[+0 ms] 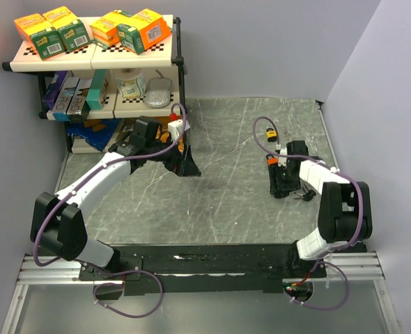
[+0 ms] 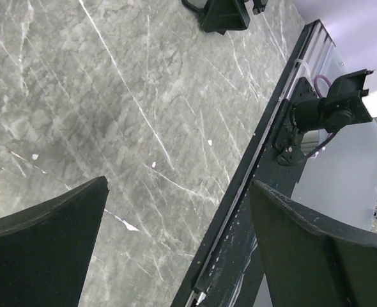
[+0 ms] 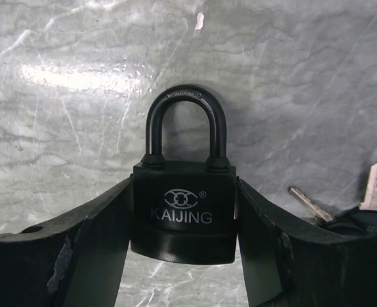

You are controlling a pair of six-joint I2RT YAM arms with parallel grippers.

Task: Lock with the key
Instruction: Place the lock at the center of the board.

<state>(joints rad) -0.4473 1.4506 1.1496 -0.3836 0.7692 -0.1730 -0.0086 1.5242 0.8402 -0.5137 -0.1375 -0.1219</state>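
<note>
Right jaws gripping padlock (image 3: 183, 217) sides (shackle pointing away), keys (image 3: 370, 188) beside, left arm (image 1: 101, 172) stretched forward, left jaws wide.

I count one padlock (image 3: 183, 217) and two keys (image 3: 372, 187). I count two robot arms (image 1: 101, 174) and one shelf unit (image 1: 87, 60) with three tiers. The cartons (image 1: 144, 31) on those tiers overlap too much for a firm count.
</note>
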